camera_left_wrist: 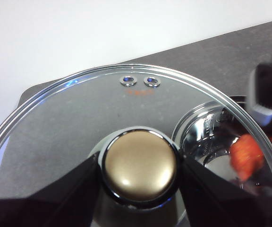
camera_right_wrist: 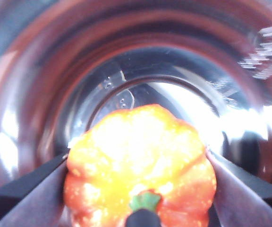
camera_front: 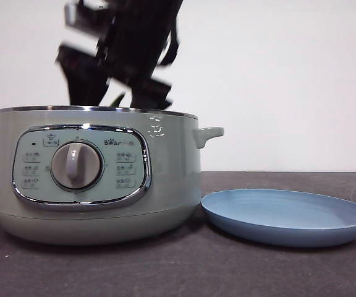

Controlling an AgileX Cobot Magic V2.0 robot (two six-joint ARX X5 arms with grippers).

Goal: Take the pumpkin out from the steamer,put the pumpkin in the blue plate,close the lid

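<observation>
Reaching down inside the steamer [camera_front: 97,179], the right gripper [camera_right_wrist: 140,189] has both jaws clamped on the pumpkin [camera_right_wrist: 140,165], ready to lift. The left gripper [camera_left_wrist: 140,170] grips the lid [camera_left_wrist: 79,109] by its knob, held aside so the pot stays open. Beside it, the blue plate [camera_front: 287,216] waits.

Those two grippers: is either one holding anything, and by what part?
Left gripper holds the lid by its knob. Right gripper grips the pumpkin by its sides, inside the steamer.

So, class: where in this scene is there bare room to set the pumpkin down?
The blue plate beside the steamer lies bare. The steamer's mouth is crowded: the right gripper grips the pumpkin there, while the left gripper holds the lid off.
</observation>
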